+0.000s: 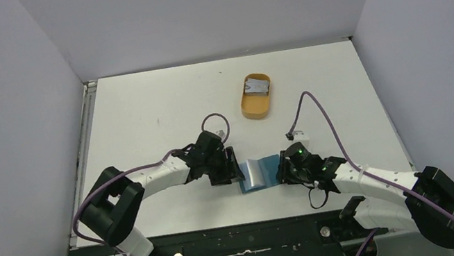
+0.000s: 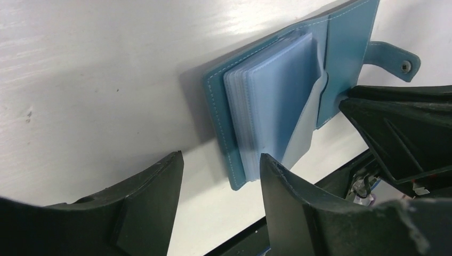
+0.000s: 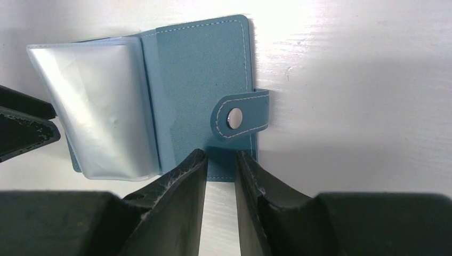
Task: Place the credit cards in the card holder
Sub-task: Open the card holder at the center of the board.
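Open wallet (image 1: 259, 173) lies near the table's (image 1: 157, 105) 6 o'clock edge. Left gripper (image 2: 221, 157), jaws spread, brackets its 9 o'clock edge. Right gripper (image 3: 220, 154), fingers nearly together, meets the 3 o'clock cover; whether it pinches cannot be told. A card (image 1: 257, 85) rests in the tray (image 1: 250, 106) toward 12 o'clock.

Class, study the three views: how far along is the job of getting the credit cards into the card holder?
Done: the card holder lies open, pockets fanned. In hand: the right pincer, nearly closed, rests on its cover beside the snap tab; the open left pincer straddles the opposite edge. Left: a credit card sits in the orange tray; neither pincer holds one.
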Motion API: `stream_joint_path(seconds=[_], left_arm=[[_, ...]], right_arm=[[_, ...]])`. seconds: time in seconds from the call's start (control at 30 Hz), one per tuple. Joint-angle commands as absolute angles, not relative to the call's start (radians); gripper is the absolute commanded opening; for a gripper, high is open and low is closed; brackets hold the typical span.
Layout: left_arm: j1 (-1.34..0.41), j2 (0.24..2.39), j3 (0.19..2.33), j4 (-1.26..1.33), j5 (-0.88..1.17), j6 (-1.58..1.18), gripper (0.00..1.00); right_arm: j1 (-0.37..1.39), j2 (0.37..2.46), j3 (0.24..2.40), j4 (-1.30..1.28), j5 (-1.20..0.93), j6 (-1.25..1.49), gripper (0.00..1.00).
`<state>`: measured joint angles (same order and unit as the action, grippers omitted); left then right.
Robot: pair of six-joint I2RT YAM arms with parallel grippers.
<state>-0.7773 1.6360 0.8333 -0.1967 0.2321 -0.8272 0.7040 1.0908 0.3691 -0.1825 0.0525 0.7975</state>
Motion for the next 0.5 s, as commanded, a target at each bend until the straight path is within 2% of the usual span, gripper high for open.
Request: stream_joint_path(seconds=[0.0,0.3,0.47], left_arm=[[-0.781,1.658,0.836,-0.106,0.264,-0.841,0.51],[-0.819,1.733,0.891,-0.107,0.278,-0.814,0.35],[-0.822,1.744,0.876,-0.018,0.346,-0.838,0.23]], right_arm=[[0.693,1.102,0.334,-0.183,0.051,0.793,0.27],[0.692,1.098,0.333,-0.183,0.045,0.791,0.27],[0.691,1.105,0.333,-0.176,0.033,0.787,0.27]])
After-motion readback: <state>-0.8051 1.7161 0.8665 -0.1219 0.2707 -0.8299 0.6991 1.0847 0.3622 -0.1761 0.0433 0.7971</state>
